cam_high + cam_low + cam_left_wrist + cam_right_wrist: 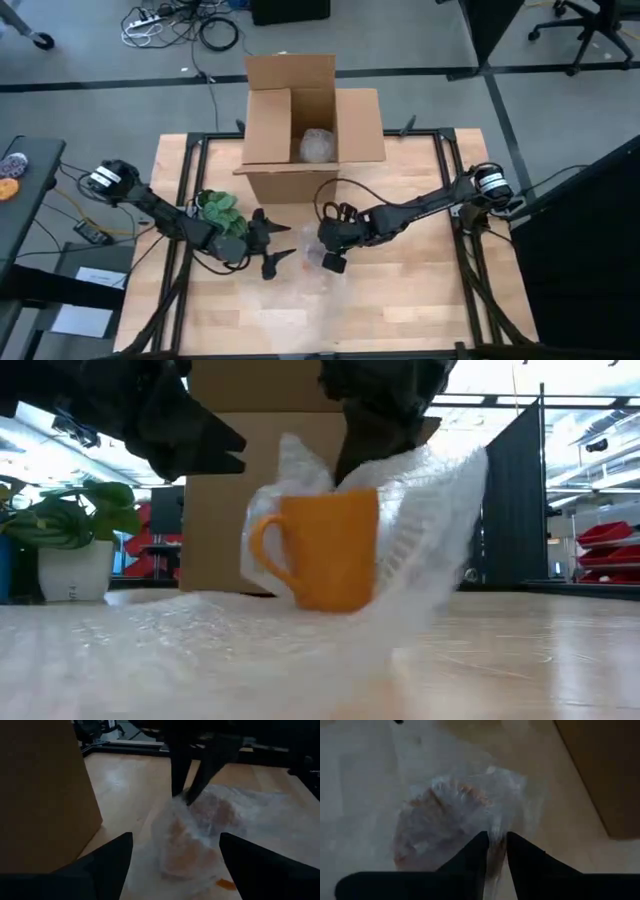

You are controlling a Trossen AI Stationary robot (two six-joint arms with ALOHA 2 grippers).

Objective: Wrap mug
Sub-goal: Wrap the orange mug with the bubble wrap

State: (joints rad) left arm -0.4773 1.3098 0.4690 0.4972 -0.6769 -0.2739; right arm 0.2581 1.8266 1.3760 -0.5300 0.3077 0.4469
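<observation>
An orange mug [325, 550] stands upright on the table with its handle sideways, and a sheet of clear bubble wrap [430, 510] is pulled up over its back and side. Seen from my wrists, the mug [187, 847] [445, 815] shows only as an orange blur through the wrap. My right gripper [496, 847] sits above the mug, shut on the wrap. My left gripper [277, 247] is open, raised above the table on the mug's left, and its fingers [107, 862] stand apart, clear of the wrap. My right gripper pinches a bunched-up part of the bubble wrap [496, 837] between its two fingertips, coming from above and pointing down over the mug's top. The wrap is drawn up there [350, 470] and drapes down around the mug, while the rest lies on the table [200, 630].
An open cardboard box [310, 130] stands just behind the mug on the far side, with a wrapped bundle [318, 146] inside. A potted green plant [220, 210] stands on the left beside my left arm. Bare wood lies to the right.
</observation>
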